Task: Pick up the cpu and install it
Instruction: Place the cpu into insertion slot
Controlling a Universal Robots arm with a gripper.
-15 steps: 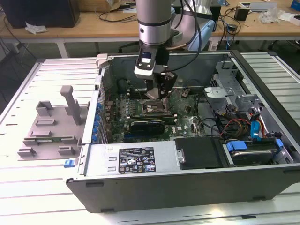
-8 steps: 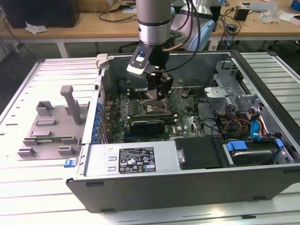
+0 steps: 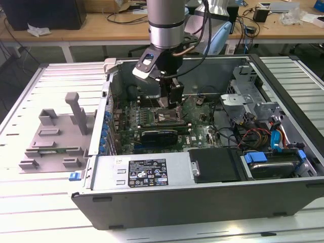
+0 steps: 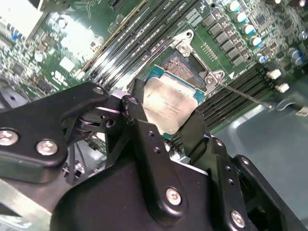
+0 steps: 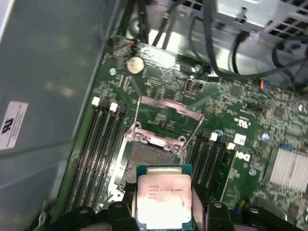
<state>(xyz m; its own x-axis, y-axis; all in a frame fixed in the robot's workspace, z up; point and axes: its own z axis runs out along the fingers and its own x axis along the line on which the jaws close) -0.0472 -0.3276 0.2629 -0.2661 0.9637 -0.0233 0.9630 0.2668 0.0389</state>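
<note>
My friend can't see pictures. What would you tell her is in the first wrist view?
The pincer grips the cpu, a shiny silver square chip, right at the open socket on a green motherboard. The socket's metal frame is flipped up, and dark memory slots run along both sides.

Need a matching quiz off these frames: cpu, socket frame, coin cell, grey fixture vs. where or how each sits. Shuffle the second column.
Column 1
1. cpu
2. socket frame
3. coin cell
4. grey fixture

Column 2
A. swung open
B. outside the computer case, on the exterior view's left
C. held in the gripper, above the socket
D. round and silver, flat on the motherboard

Pairs: 1-C, 2-A, 3-D, 4-B
</note>
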